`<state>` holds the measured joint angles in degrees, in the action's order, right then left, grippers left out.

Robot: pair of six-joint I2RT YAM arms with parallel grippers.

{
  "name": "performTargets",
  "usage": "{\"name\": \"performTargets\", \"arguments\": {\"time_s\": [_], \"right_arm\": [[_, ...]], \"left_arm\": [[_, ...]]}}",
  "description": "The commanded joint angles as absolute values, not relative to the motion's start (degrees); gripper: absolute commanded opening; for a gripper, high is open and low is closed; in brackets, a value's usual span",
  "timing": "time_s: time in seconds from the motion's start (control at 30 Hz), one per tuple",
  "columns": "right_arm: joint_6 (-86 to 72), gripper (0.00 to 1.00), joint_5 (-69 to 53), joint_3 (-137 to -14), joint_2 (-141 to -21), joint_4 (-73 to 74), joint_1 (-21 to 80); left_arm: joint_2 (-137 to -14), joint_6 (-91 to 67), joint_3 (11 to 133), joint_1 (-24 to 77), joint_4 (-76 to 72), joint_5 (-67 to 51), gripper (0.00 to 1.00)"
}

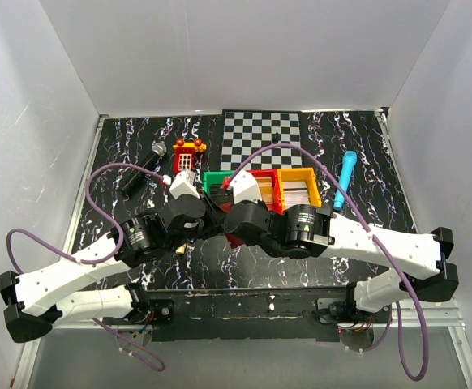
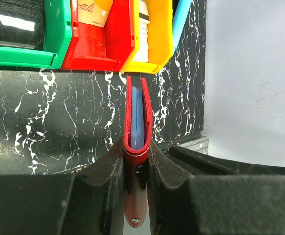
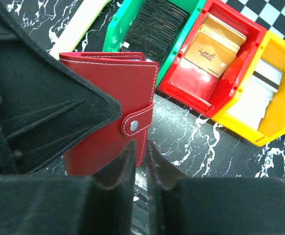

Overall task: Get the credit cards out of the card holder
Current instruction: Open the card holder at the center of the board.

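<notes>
Although credit cards (image 3: 213,49) already lie sorted in the green bin (image 2: 59,34) (dark), the red bin (image 2: 123,34) (tan-orange) and the yellow bin (image 2: 159,34) (pale) at the middle of the desk (image 2: 59,122), the card holder (image 3: 108,107) is folded with its tab snapped. Whether its blue sleeves hold more cards cannot be told, so the task is judged late, possibly complete. Both arms reach inward from the near corners and meet over the desk's middle, on the near side of the bins. Left claw (image 2: 136,147): clamped on the card holder, carrying it on edge above the desk, open side toward the bins. Right claw (image 3: 141,149): pointed down at the holder's tab-side edge, fingers a narrow gap apart. They do not pinch that edge.
</notes>
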<state>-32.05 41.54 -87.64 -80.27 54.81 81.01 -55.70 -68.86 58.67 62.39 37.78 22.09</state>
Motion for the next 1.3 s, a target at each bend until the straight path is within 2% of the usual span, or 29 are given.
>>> {"name": "performTargets", "arguments": {"time_s": [0.0, 0.07, 0.27, 0.53, 0.97, 1.27], "right_arm": [[-30.0, 0.28, 38.7, -86.7, -78.3, 50.0, 80.9], [-29.6, 0.35, 38.2, -86.7, -78.5, 49.6, 81.0], [-29.0, 0.45, 38.5, -87.5, -80.3, 50.1, 81.0], [-30.1, 0.47, 43.3, -91.1, -84.4, 56.0, 81.0], [-30.8, 0.39, 45.9, -93.5, -86.9, 59.6, 80.9], [-30.1, 0.17, 44.6, -93.6, -87.0, 59.1, 80.8]], "left_arm": [[-54.9, -69.3, 61.4, 62.7, 37.8, 23.1, 0.0], [-55.2, -69.3, 61.9, 62.7, 37.8, 22.9, 0.0], [-55.9, -69.1, 63.0, 62.7, 37.7, 22.1, 0.0], [-55.6, -68.8, 63.4, 62.7, 37.6, 21.3, 0.0], [-55.4, -68.6, 63.7, 62.7, 37.0, 19.6, 0.0], [-55.3, -68.1, 63.6, 62.7, 36.6, 19.1, 0.0]]}}
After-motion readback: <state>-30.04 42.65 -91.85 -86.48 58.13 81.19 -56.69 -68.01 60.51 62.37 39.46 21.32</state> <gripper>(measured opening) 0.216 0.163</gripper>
